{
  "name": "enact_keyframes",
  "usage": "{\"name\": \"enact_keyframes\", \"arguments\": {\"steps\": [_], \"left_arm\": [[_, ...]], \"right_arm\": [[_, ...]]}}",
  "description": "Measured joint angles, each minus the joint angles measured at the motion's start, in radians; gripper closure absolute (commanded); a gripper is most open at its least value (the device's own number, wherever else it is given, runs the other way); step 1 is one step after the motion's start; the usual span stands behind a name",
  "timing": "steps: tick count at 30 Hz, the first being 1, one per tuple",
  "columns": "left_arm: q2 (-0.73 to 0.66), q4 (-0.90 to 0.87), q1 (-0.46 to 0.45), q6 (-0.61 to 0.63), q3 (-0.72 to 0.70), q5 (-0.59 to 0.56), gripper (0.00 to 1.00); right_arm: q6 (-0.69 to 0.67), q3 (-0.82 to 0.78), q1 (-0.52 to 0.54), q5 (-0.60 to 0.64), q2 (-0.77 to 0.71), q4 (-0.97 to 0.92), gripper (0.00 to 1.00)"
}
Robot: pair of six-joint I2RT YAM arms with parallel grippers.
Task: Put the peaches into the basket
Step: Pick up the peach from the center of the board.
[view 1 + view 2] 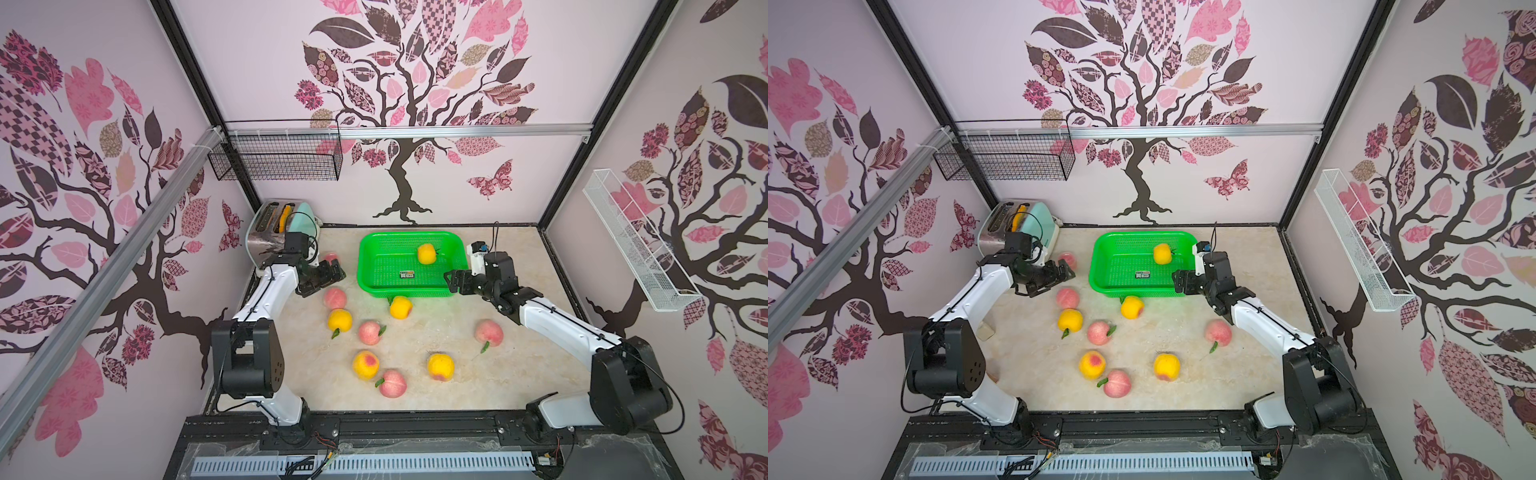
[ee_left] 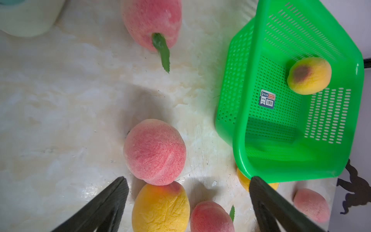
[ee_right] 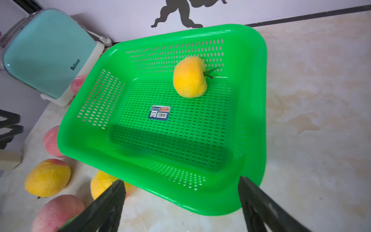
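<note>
**One peach in the basket, nine out on the bench**

So we've got the green basket [image 1: 405,291] parked by the far edge of the bench [image 1: 465,386], with one yellow peach [image 1: 427,253] inside, up by its far right corner. The other nine peaches [image 1: 370,332] lie loose on the bench, mostly around the middle. The left gripper [image 1: 334,276] hangs left of the basket, next to a pink peach [image 1: 335,298], jaws spread wide and empty. The right gripper [image 1: 449,282] is at the basket's near right corner, jaws apart too, holding nothing.
</note>
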Motion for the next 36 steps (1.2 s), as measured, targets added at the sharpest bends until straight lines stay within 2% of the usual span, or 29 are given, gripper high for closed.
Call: {"name": "enact_keyframes", "arguments": {"steps": [4, 5, 11, 25, 36], "left_arm": [[0.024, -0.019, -0.007, 0.014, 0.039, -0.070, 0.03], [0.035, -0.027, -0.008, 0.019, 0.048, -0.089, 0.05], [0.121, -0.083, -0.014, 0.042, 0.126, -0.176, 0.06], [0.502, -0.233, -0.040, 0.061, 0.676, -0.260, 0.07], [0.627, -0.255, -0.030, 0.051, 0.818, -0.285, 0.10]], "right_arm": [[0.002, -0.107, 0.000, 0.093, -0.024, 0.038, 0.09], [0.001, -0.131, 0.000, 0.119, -0.038, 0.040, 0.09], [-0.001, -0.220, 0.000, 0.215, -0.151, 0.097, 0.09], [0.052, -0.310, 0.003, 0.167, -0.210, 0.238, 0.10], [0.062, -0.347, 0.008, 0.149, -0.237, 0.287, 0.11]]}}
